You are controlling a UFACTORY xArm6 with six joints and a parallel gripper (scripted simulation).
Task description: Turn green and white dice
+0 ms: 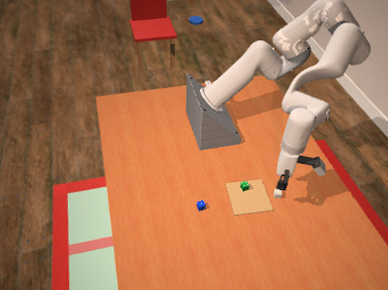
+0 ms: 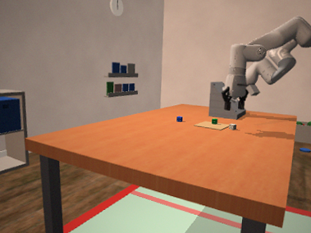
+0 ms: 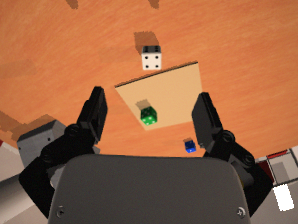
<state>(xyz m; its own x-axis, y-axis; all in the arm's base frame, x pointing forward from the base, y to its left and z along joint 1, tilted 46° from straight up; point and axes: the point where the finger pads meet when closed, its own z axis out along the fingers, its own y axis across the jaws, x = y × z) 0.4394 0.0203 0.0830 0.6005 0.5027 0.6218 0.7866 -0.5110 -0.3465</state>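
Note:
My gripper [image 1: 300,176] [image 2: 235,107] [image 3: 151,100] is open and empty, tilted, above the table near the mat's right side in the top view. The white die [image 1: 278,193] [image 2: 233,126] [image 3: 151,58] lies on the table just outside the mat; its bright face, which looks like the top, shows 4. A finger ends right beside it in the top view, but the exterior view shows the fingers well above. The green die [image 1: 245,186] [image 2: 214,121] [image 3: 148,116] lies on the mat [image 1: 253,201] [image 2: 209,125] [image 3: 175,95] near one edge; its top number is not clearly readable.
The blue die [image 1: 201,205] [image 2: 179,119] [image 3: 190,146] lies on the table [image 1: 161,251] [image 2: 150,155], apart from the mat on the side away from the white die. The grey arm base [image 1: 216,130] stands behind the mat.

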